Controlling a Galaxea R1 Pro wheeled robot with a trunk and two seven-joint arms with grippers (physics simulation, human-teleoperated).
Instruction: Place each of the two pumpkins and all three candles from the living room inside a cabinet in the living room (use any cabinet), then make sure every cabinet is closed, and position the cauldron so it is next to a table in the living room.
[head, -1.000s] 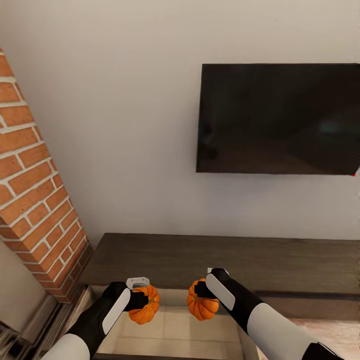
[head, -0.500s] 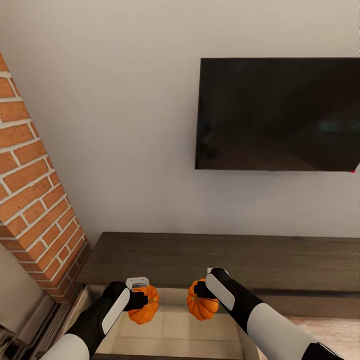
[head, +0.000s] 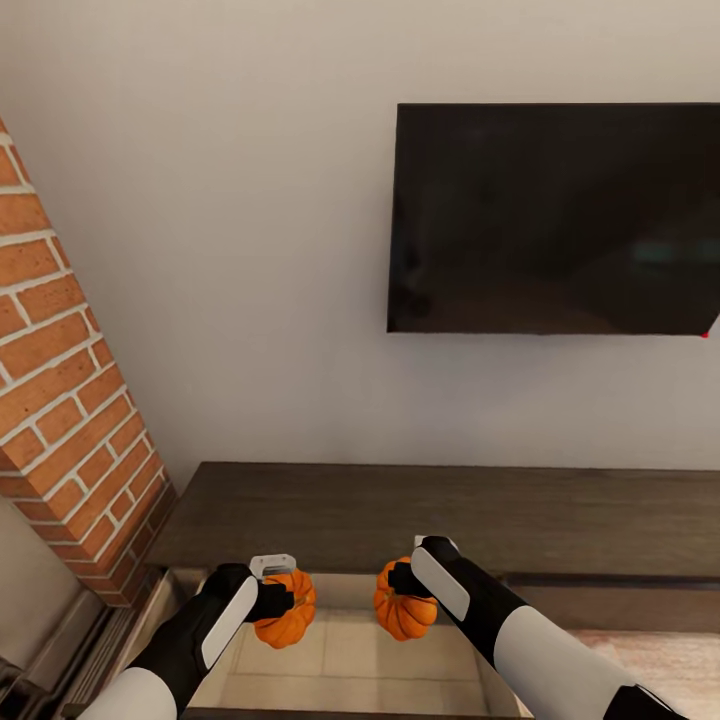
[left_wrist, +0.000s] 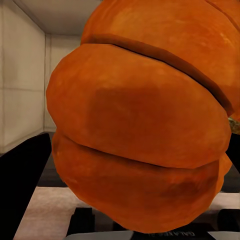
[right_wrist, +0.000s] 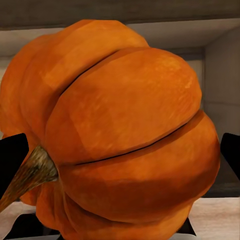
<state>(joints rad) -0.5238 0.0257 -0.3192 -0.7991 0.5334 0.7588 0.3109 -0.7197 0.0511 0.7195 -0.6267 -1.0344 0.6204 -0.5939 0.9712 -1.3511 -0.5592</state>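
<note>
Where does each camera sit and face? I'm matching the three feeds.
Head: on the head, looking down at the open cabinet and TV; both arms show.
Left wrist: by the jaws, facing the left pumpkin.
Right wrist: by the jaws, facing the right pumpkin.
Shared: each pumpkin also appears in the head view.

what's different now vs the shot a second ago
Mostly the view: the TV and brick column sit slightly higher in frame, so the head camera moved, not the room. Both pumpkins stay gripped, the left pumpkin in the left pincer and the right pumpkin in the right pincer, over the open cabinet drawer.
</note>
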